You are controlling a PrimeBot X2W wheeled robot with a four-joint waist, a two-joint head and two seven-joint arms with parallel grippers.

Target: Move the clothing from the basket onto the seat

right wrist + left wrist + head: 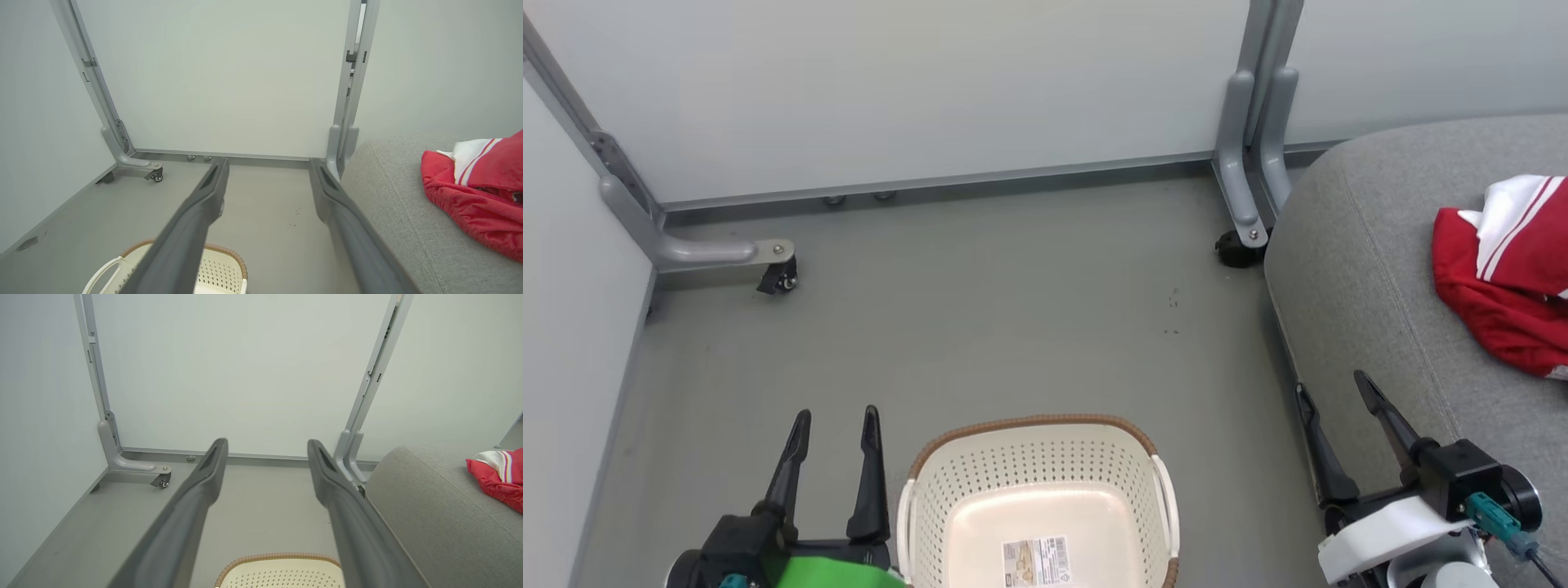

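Empty basket (1029,457); clothing (1507,294) heaped on the seat (1356,269), well right of the basket. Left gripper (837,412) just left of the basket, right gripper (1331,383) to its right, both spread wide, holding nothing. Looks finished: best to keep both arms clear of the heap. Barcode sticker (1036,560) on the basket's bottom, print too small to read.
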